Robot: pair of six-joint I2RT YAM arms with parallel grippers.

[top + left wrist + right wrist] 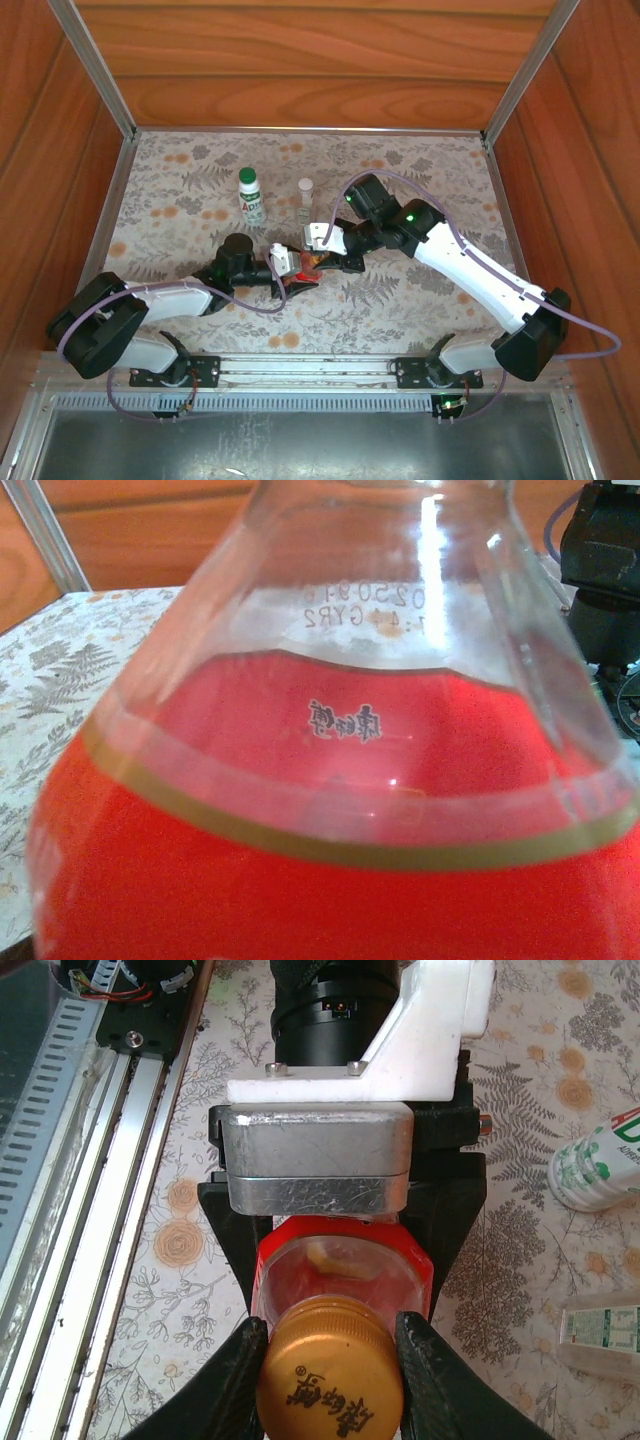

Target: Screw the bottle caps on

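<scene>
While the right gripper [330, 1358] is pinching the small round orange-gold plastic screw cap [330, 1390] between its two black fingers, I am treating this as the threading step on the squat red bottle with a clear shoulder [340, 880]. The bottle is sitting near the middle of the table [400, 300], between the two arms. The left gripper [296, 276] is straddling the bottle's body from the opposite side. Its fingers look to be against the walls, but whether they are clamping I cannot tell, so I am wanting that hold firm before any twist. The cap seems to be sitting on the neck, roughly level. I am aiming to line the wrist up with the neck, press down lightly and turn in short strokes — a tilted cap is likely to cross-thread, and a loosely held bottle is likely to spin along.
</scene>
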